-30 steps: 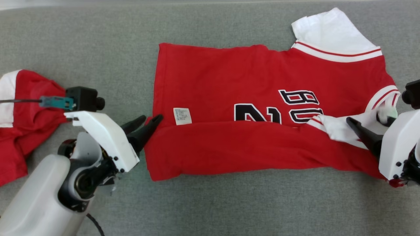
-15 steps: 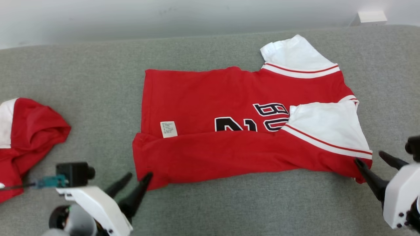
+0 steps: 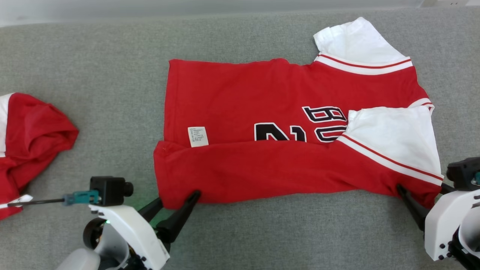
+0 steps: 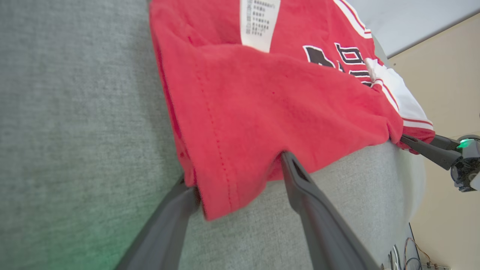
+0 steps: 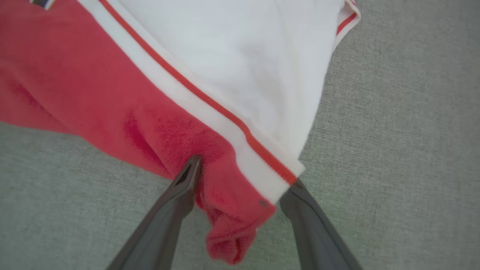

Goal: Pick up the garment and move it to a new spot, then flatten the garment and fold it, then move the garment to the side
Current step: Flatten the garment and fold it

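The garment [image 3: 262, 97] is a red jersey with white sleeves and black lettering. It lies flat on the grey surface [image 3: 93, 75], its near long edge folded up over the body. My left gripper [image 3: 178, 198] is open, its fingers either side of the near left corner. In the left wrist view the garment's red corner [image 4: 232, 123] hangs between the spread fingers of that gripper [image 4: 236, 176]. My right gripper [image 3: 420, 187] is open around the near right corner, below the white sleeve [image 3: 393, 135]. In the right wrist view the garment's hem [image 5: 232, 225] sits between this gripper's [image 5: 245, 174] fingers.
A second red and white garment [image 3: 30, 138] lies crumpled at the left edge of the grey surface. The far edge of the surface meets a pale wall [image 3: 150, 7] at the top. My right gripper [image 4: 431, 148] also appears in the left wrist view.
Both grippers moved, still open, from the folded edge and sleeve to the near corners. The near sleeve now lies spread on the jersey. The head camera shifted.
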